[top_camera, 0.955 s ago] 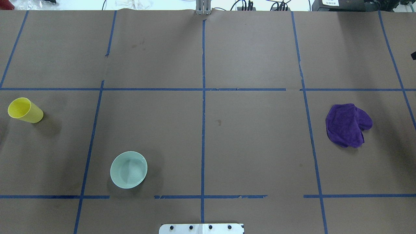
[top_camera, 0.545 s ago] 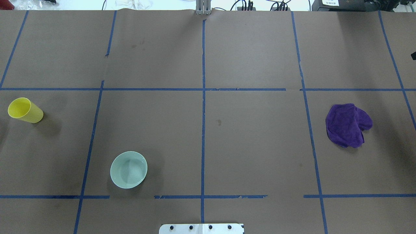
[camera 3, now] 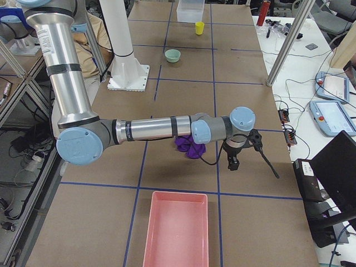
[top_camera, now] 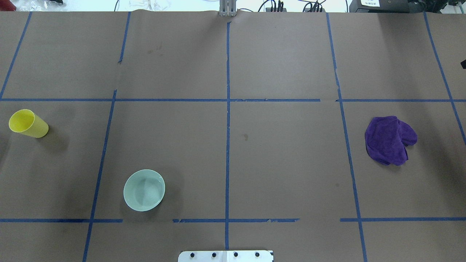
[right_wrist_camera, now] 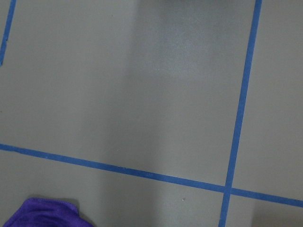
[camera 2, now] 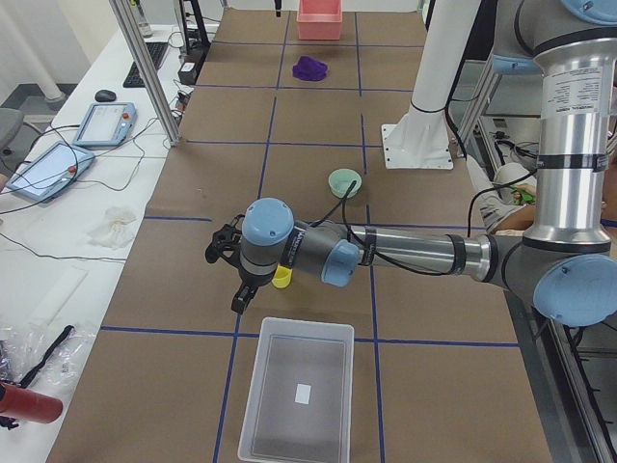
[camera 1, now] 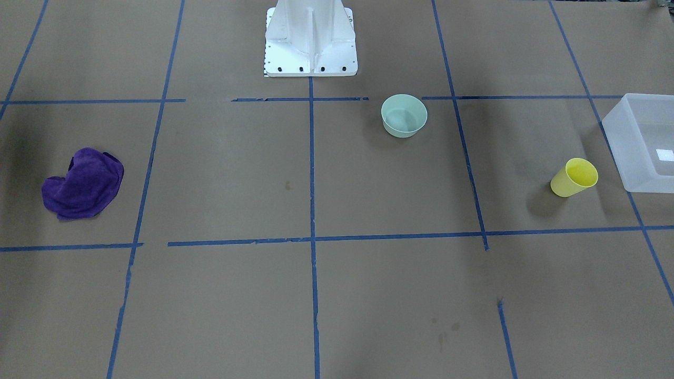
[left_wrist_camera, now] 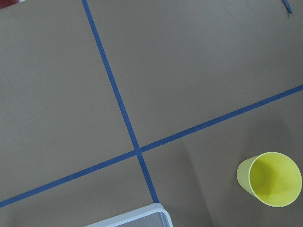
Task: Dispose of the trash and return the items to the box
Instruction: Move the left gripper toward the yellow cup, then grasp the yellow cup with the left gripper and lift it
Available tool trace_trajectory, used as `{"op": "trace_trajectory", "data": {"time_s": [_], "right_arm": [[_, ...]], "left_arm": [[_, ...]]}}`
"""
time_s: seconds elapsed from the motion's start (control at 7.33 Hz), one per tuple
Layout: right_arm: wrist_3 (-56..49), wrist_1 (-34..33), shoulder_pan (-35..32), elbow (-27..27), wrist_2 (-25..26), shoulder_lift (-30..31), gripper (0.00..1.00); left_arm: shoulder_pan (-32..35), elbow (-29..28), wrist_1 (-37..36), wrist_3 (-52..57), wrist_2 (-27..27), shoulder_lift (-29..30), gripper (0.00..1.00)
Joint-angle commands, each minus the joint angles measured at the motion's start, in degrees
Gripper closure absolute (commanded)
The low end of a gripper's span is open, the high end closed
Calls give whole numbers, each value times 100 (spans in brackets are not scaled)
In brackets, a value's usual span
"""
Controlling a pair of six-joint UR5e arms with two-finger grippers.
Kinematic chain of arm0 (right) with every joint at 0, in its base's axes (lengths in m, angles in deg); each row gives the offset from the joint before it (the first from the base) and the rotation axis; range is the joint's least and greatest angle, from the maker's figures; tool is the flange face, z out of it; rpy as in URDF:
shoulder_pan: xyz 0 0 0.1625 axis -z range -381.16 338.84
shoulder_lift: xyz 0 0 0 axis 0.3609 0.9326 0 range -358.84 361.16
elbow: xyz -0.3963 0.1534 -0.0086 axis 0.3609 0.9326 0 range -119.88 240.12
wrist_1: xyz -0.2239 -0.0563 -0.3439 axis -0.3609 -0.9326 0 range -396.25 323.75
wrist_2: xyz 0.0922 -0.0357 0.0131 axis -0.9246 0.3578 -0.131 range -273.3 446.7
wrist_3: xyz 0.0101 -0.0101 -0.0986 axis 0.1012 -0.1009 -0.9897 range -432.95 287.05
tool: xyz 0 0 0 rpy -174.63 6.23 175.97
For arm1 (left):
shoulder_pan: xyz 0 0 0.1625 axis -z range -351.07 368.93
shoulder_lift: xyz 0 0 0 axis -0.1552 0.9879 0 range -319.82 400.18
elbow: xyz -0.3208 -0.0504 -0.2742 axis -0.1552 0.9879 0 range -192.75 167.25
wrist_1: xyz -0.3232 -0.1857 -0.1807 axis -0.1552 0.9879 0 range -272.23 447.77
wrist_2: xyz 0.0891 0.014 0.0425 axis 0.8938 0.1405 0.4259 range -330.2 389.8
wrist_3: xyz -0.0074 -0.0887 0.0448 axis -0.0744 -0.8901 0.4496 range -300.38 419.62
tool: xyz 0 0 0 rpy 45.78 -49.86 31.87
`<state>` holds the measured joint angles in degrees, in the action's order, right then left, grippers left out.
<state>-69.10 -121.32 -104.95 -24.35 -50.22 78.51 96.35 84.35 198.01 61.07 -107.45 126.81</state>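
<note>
The yellow cup (camera 1: 574,177) stands upright at the table's left end (top_camera: 28,123), and shows at the lower right of the left wrist view (left_wrist_camera: 270,178). The mint-green bowl (camera 1: 404,115) sits near the robot base (top_camera: 144,190). The frosted box (camera 1: 643,142) (camera 2: 297,397) lies just beyond the cup, with a white label inside. My left gripper (camera 2: 231,275) hovers over the table beside the cup, short of the box. My right gripper (camera 3: 228,156) hovers just past the purple cloth (camera 3: 189,146). I cannot tell whether either gripper is open or shut.
The purple cloth (top_camera: 389,140) lies crumpled at the table's right side. A pink tray (camera 3: 176,228) sits at the right end. The white pedestal base (camera 1: 309,39) stands at the table's robot-side edge. Blue tape lines mark the brown surface.
</note>
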Motion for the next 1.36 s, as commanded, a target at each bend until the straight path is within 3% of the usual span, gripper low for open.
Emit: {"op": "trace_trajectory", "data": {"time_s": [0.0, 0.27, 0.41, 0.68, 1.23], "right_arm": [[2, 8, 3, -43, -10, -1, 0], [-7, 8, 12, -43, 7, -1, 0], [11, 8, 20, -34, 7, -1, 0], [28, -1, 47, -34, -10, -10, 0], [28, -1, 47, -34, -19, -1, 0]], "left_arm": [[-934, -32, 820, -1446, 49, -6, 0], [-1436, -207, 956, -2470, 111, 64, 0], [-1526, -356, 965, -2500, 424, 108, 0], [-1885, -822, 956, -2928, 489, 423, 0], [-2307, -929, 965, -2940, 654, 433, 0]]}}
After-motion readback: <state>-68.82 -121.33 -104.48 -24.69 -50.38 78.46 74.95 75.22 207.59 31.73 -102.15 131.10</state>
